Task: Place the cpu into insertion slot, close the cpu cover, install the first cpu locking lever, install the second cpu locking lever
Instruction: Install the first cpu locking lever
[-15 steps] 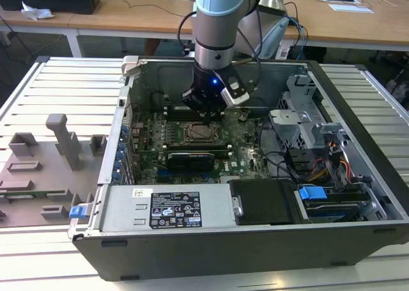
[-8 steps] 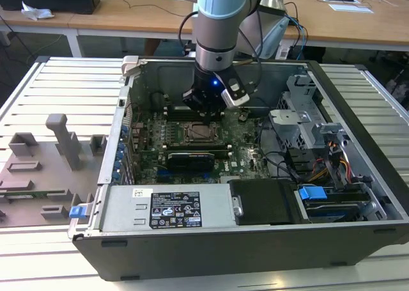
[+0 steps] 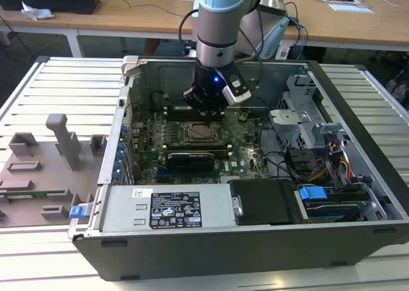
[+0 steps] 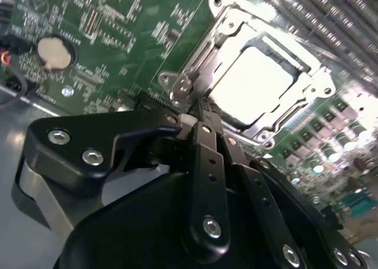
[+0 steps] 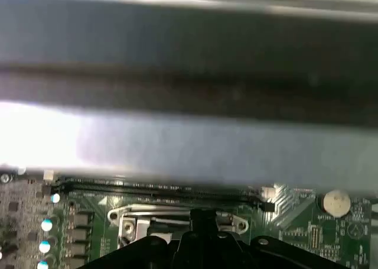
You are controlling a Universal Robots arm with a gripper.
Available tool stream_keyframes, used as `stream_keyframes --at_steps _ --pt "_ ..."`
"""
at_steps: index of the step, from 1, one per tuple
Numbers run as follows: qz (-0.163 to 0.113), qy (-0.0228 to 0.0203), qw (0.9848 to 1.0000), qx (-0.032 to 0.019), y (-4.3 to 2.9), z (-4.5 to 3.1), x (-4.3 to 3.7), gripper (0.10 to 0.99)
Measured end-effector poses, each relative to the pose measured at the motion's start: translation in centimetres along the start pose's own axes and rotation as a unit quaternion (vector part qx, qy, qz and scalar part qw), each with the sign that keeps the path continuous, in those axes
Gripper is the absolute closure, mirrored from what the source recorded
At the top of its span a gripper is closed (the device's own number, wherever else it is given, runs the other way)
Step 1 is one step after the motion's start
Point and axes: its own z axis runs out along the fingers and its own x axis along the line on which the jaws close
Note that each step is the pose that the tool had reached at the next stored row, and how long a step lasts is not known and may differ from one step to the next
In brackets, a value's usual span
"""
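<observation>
The cpu lies flat in the insertion slot, its pale metal top showing through the window of the cpu cover. That silver frame is folded down over the chip. My gripper hangs low over the motherboard at the socket's edge, close to a metal tab at the frame's corner. Its black fingers are drawn together, and I see nothing between them. In the exterior view the gripper stands just behind the socket, inside the open computer case. The first wrist view shows the gripper tip against the frame.
The case wall rises close behind the gripper. Long black memory slots run beside the socket, and a coin battery sits nearby. A power supply, a drive cage and cables crowd the case. Grey fixtures stand outside.
</observation>
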Motion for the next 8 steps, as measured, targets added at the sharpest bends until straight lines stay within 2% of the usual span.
stream_keyframes --at_steps 2,8 --pt "0.000 0.0002 1.0000 0.0028 -0.90 -0.04 0.07 0.980" --pt "0.000 0.0005 1.0000 0.0070 -2.24 -0.12 0.18 0.980"
